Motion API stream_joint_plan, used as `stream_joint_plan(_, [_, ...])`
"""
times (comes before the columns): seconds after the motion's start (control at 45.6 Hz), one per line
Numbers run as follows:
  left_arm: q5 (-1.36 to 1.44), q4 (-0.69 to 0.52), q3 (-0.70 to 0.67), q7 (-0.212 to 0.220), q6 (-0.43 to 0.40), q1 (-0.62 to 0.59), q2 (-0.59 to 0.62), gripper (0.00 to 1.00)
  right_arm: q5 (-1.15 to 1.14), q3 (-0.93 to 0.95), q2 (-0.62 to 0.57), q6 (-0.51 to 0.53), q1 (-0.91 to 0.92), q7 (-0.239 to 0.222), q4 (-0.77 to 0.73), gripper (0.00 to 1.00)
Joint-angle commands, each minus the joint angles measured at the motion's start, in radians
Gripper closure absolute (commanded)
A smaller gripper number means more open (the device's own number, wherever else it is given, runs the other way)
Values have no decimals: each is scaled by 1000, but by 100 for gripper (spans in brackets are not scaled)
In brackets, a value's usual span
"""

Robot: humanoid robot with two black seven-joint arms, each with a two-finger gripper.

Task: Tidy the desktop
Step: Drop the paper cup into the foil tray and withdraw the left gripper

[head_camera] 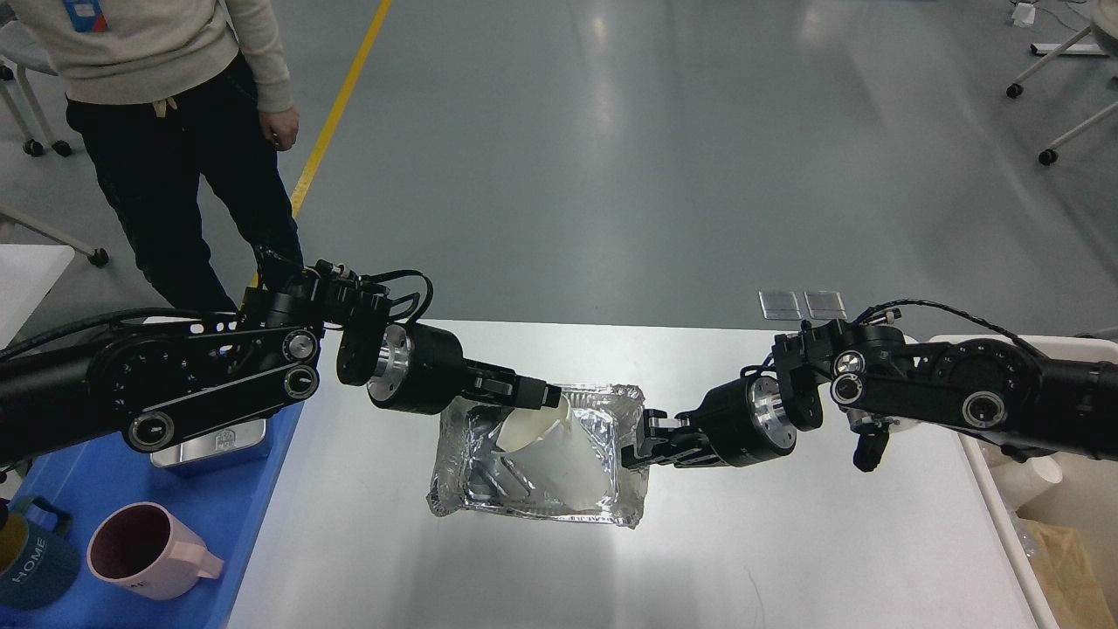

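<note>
One white table (786, 542) fills the lower middle of the head view, and near its centre lies one crumpled foil tray (611, 502), silver and roughly rectangular. Inside the tray lies one white paper cup (559, 459), tipped on its side with its open mouth toward the upper left.

Two black arms reach in over the table. The left gripper (546, 397) is at the cup's rim, its jaws pinching the rim edge at the mouth. The right gripper (636, 441) is at the tray's right rim, and its jaws look pressed onto that foil edge, though the dark fingers are hard to separate here.

At the left edge of the table sits one blue plastic tray (244, 515). It carries three things: one pink mug (144, 552) lying with its handle to the right, one dark teal mug (31, 568) with the word HOME on it, and one metal container (210, 450) partly hidden beneath the left arm.

At the right edge stands one beige bin (996, 489) with some white and tan items inside that are too cut off to name.

Beyond the table, on the grey floor, one person (175, 114) in a light sweater and dark trousers stands beside one yellow line (336, 114).
</note>
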Motion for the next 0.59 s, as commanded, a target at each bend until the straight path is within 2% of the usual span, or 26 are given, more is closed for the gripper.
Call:
stream_joint_plan(0.0, [-14, 44, 2, 17, 57, 12, -45, 57, 0, 3, 2, 0, 2, 0, 1, 100])
stream_joint_plan(0.395, [-140, 137, -4, 69, 232, 35, -165, 57, 0, 3, 17, 0, 0, 2, -1, 100])
stream_joint_plan(0.57, [-177, 139, -6, 70, 243, 25, -187, 57, 2, 5, 16, 0, 0, 3, -1, 100])
